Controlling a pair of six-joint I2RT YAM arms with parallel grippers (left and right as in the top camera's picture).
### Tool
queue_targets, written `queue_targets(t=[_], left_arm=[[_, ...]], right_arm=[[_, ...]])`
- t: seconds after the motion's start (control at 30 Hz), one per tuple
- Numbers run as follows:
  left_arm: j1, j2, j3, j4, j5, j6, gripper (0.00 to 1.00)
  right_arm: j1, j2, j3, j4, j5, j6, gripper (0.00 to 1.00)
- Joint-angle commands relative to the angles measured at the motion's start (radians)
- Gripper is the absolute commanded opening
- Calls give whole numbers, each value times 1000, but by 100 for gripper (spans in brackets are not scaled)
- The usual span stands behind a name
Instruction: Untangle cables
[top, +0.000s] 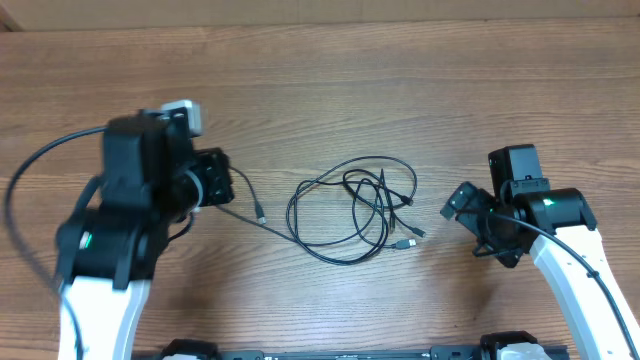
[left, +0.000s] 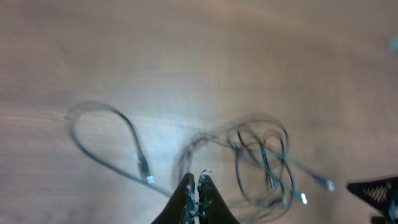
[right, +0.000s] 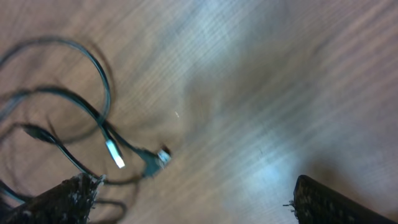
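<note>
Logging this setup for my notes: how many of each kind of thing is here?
Thin black plug-ended cables: 2
Black robot hands: 2 (left hand, right hand)
Brown wooden table: 1
Total: 5

Cables (top: 355, 212) tangled at the middle of the table (top: 320, 80), loops overlapping, plenty of room to slip a finger through. Bare wood on far side and both flanks. Trailing plug end (top: 261, 216) lies near left gripper (top: 228, 183); right gripper (top: 478, 228) just beside the tangle.
</note>
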Motion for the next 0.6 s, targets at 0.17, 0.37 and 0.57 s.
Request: queue_targets(t=[0.17,0.37,0.57], left_arm=[[3,192,20,-109,121,-3,17],[-6,300,17,-220,114,-134,59],[-86,367,-59,-162,116,-417,46]], right_arm=[[-3,-3,12,-89,-46,-5,100],[-3,-3,12,-87,-46,-5,100],[-3,-3,12,-80,-46,-5,100]])
